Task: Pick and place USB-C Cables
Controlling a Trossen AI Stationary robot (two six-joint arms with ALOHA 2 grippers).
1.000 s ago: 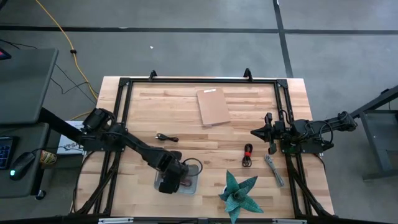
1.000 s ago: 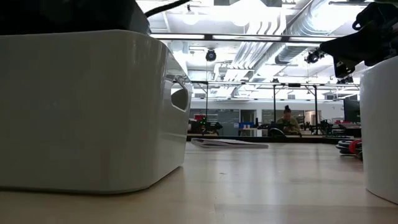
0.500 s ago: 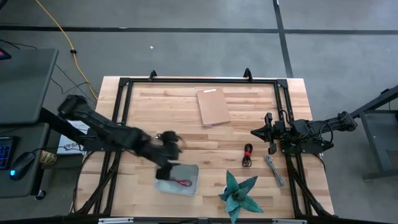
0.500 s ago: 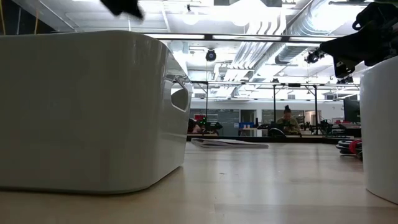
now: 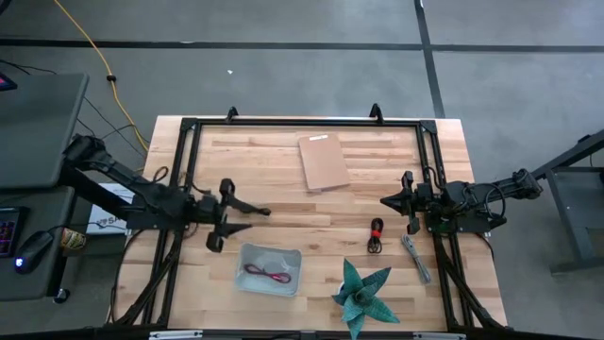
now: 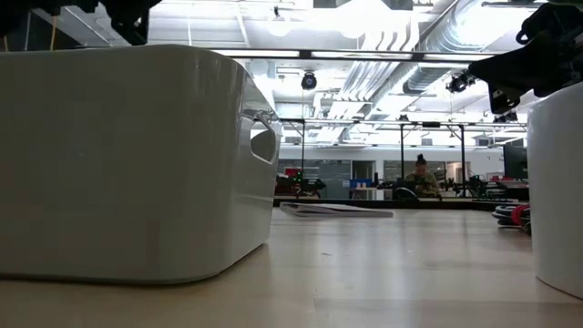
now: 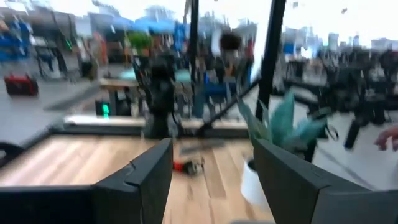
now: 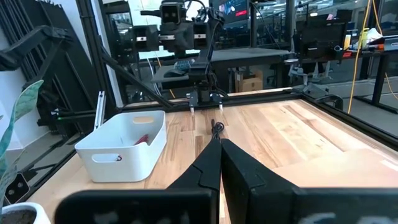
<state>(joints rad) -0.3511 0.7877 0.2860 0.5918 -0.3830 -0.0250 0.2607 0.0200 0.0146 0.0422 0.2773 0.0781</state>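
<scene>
The red cable (image 5: 268, 275) lies in the white bin (image 5: 247, 257) near the table's near edge; the right wrist view shows the bin (image 8: 124, 155) and the red cable (image 8: 142, 138) inside. My left gripper (image 5: 253, 218) hangs open over the table, just to the far-left of the bin, touching nothing; its open fingers (image 7: 146, 177) show in the left wrist view. The black cable (image 8: 216, 127) lies beneath it on the wood. The black-and-red cable (image 5: 377, 236) and the grey cable (image 5: 415, 257) lie by my right gripper (image 5: 387, 200), which is shut.
A brown board (image 5: 323, 161) lies flat toward the far edge. A teal leafy plant (image 5: 363, 293) stands in a white pot at the near edge, right of the bin. A black frame (image 5: 189, 132) rims the table. Bare wood lies between the bin and the board.
My left gripper has risen out of the white bin and drawn back toward the table's left and far side, turning from pointing down to lying level. The red cable stays behind on the bin's floor. The right arm has kept still.
</scene>
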